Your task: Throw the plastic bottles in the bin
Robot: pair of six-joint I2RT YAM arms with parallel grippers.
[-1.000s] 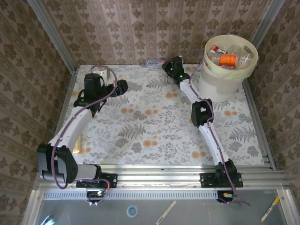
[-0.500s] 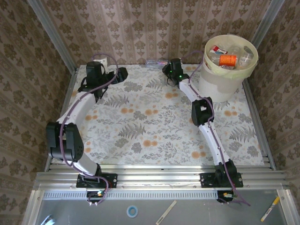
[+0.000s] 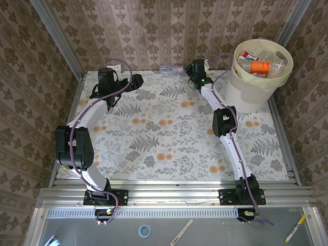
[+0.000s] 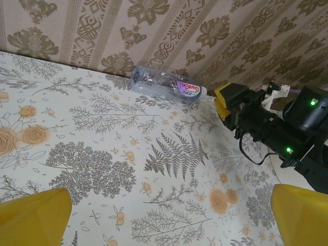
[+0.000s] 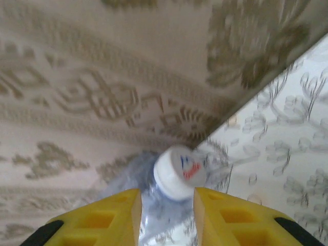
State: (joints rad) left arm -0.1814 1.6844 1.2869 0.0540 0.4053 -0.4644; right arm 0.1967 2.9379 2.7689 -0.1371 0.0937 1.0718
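The right arm is stretching to the back wall, the right gripper slightly parted just before a clear bottle lying there. The left gripper is hovering wide open, and other bottles are sitting in the bin.

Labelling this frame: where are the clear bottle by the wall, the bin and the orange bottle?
clear bottle (image 4: 163, 84), left wrist view, mid-body.
bin (image 3: 250, 97), top external view, outer wall.
orange bottle (image 3: 260, 66), top external view, its side.
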